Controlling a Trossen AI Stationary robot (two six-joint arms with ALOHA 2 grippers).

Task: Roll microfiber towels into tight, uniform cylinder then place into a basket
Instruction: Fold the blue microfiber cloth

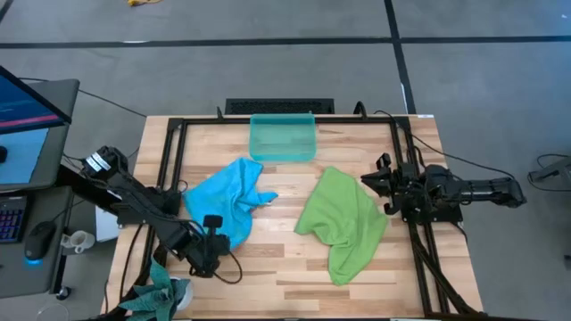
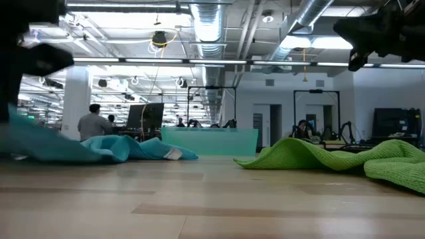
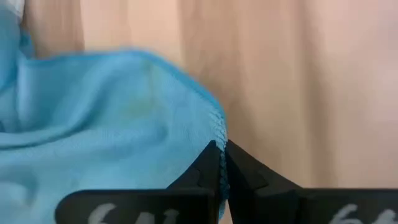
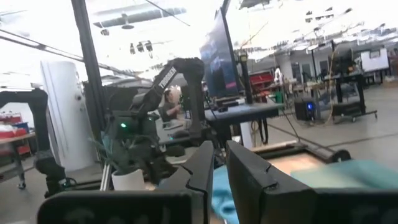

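Note:
The sky-blue towel (image 1: 230,201) lies crumpled on the table's left half, in front of the basket (image 1: 283,136), which stands at the far middle. The lime green towel (image 1: 343,223) lies crumpled on the right half. My left gripper (image 1: 214,234) is at the blue towel's near end and shut on it; in the left wrist view (image 3: 221,155) the cloth (image 3: 112,137) spreads away from the fingers. My right gripper (image 1: 370,181) hovers high over the green towel's far right edge, fingers close together and empty (image 4: 221,163). The low view shows both towels (image 2: 133,147) (image 2: 332,156) resting on the wood. My left gripper pinches the blue towel's stitched hem (image 3: 219,132) between its two fingertips, at the towel's near end. The fingers come from above, slanting down toward the table. The cloth beside the hold is slack, and most of the towel lies on the table.
A teal-green plant in a white pot stands at the near left corner. Black frame rails (image 1: 174,147) run along the table's left, right and far sides. Bare wood lies between the two towels and along the near edge. A desk with a monitor stands left of the table.

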